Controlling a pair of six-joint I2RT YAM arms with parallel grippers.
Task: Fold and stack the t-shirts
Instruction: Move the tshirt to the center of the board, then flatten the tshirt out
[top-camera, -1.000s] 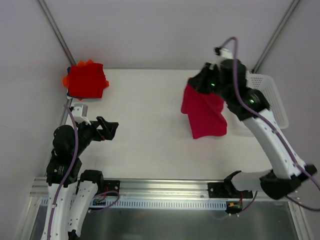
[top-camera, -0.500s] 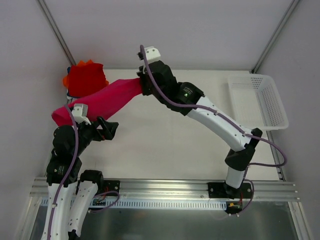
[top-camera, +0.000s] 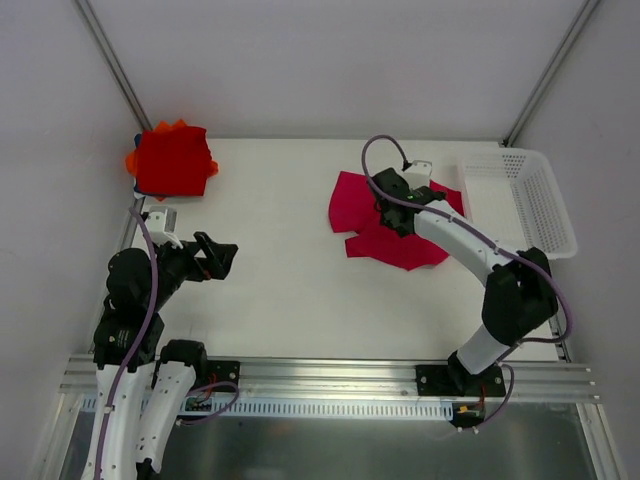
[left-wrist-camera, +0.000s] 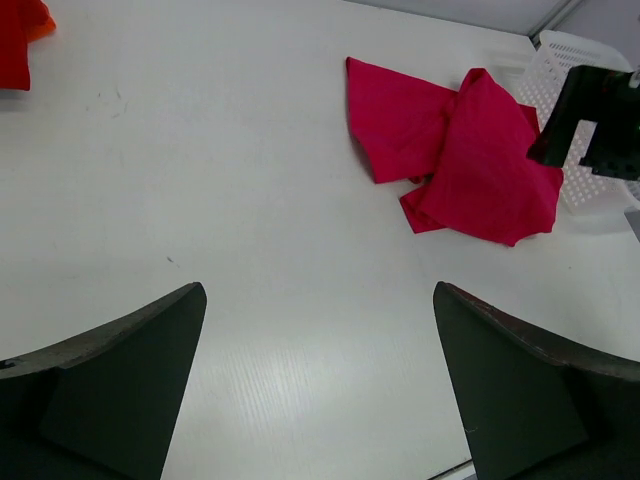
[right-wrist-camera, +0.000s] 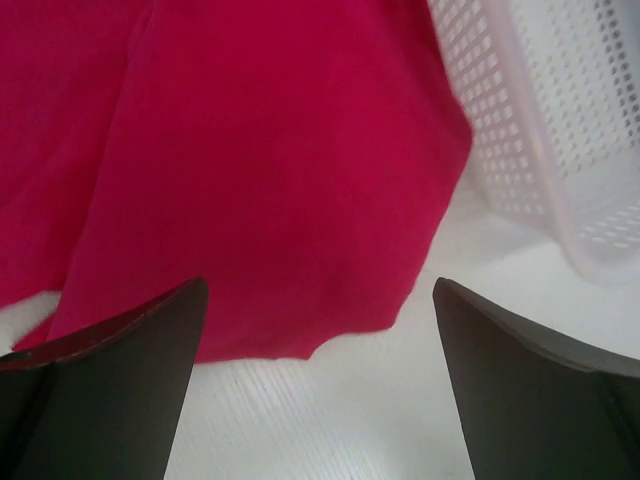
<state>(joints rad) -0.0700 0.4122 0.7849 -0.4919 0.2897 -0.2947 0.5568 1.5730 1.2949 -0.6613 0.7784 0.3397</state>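
Right pincer (top-camera: 392, 218) has released, nothing in it: the crimson t-shirt (top-camera: 352, 203) it was swinging mid-air now lies rumpled on the tabletop (top-camera: 280, 260) beside the basket (top-camera: 560, 215), well apart from the folded stack (top-camera: 172, 160), so folding hasn't started; left pincer (top-camera: 222, 255) released, idle.

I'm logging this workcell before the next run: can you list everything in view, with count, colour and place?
crimson-pink t-shirt: one, crimson-pink, rumpled and unfolded on the right half of the table, beside the basket.
folded stack: one, red on top with orange and blue edges showing, far left corner.
basket: one, white perforated plastic, far right edge.
table: one, white.
left gripper: one, black, open, holding nothing, near left side.
right gripper: one, black, open, over the crimson-pink t-shirt.
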